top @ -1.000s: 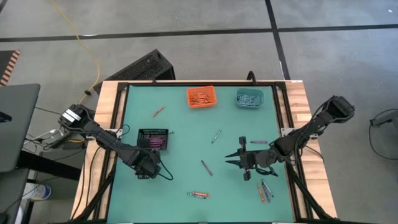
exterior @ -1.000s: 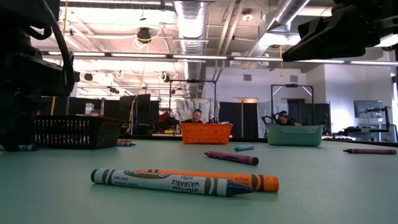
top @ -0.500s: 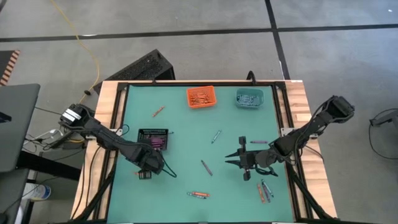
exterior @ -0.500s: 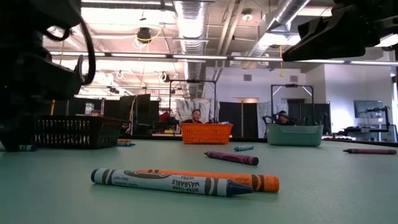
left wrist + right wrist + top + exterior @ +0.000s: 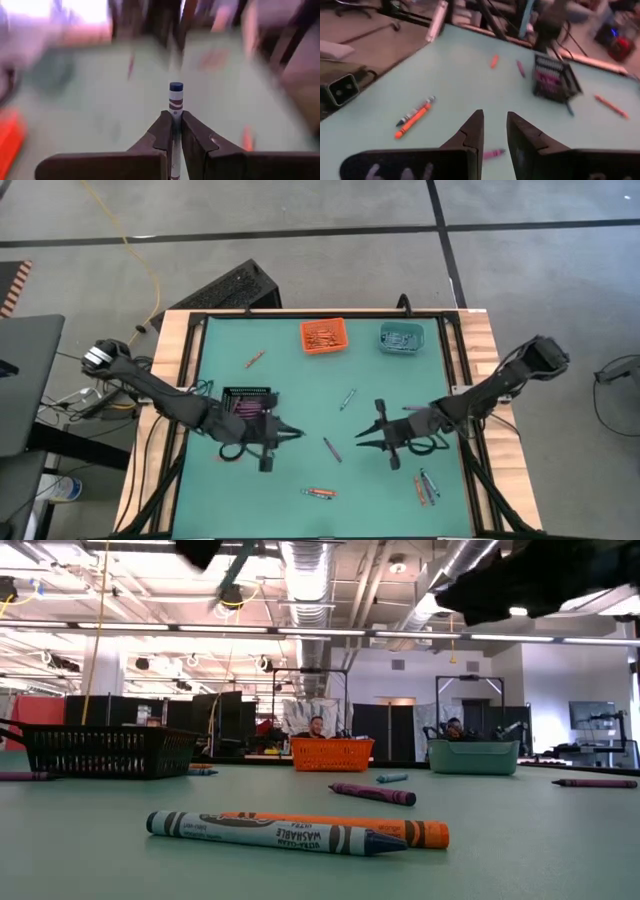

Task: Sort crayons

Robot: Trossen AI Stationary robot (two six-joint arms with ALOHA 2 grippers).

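Left tool grasping a crayon beside the black bin; right tool with its fingers parted above the green bench.

The left tool [image 5: 174, 131] is clenched on a thin paper-wrapped crayon [image 5: 175, 97] with a dark blue tip, a thing only the left wrist view shows; from above this tool [image 5: 268, 442] sits at 4 o'clock of the black mesh bin [image 5: 247, 403], which holds purple sticks. The right tool [image 5: 372, 432] has its two dark fingers released and grasps nothing, at 3 o'clock of the smooth matte bench [image 5: 300, 380]. An orange bin [image 5: 323, 335] and a teal bin [image 5: 401, 337] stand at 12 o'clock. The low view alone shows the printed wrappers of a blue crayon [image 5: 270, 831] and an orange crayon [image 5: 400, 829] lying touching.
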